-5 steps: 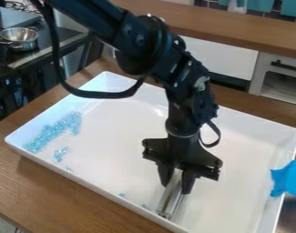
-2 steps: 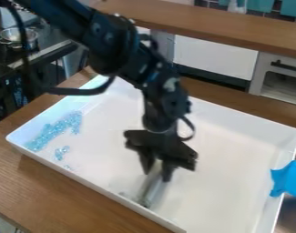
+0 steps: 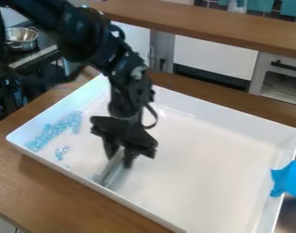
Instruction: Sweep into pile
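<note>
Over the left-centre part of the white tray (image 3: 216,159) hangs the gripper (image 3: 120,157), pointing down and shut on a flat, clear-and-grey sweeping tool (image 3: 112,171). The tool's lower end is down at the tray floor close to the front wall. Light blue beads (image 3: 54,130) lie as an elongated pile along the tray's left side. A smaller cluster of beads (image 3: 61,152) sits just below that pile, left of the tool. A few pale bits are by the tool's lower edge.
A blue glove is over the tray's right rim. The tray stands on a brown wooden table (image 3: 46,184). A metal pot (image 3: 21,39) is on a dark stove at the upper left, and a wooden counter (image 3: 235,32) runs behind.
The gripper has moved left along the tray's front side with the tool in it. Loose bits near the front wall have shifted left with it, while the main bead pile looks unchanged.
</note>
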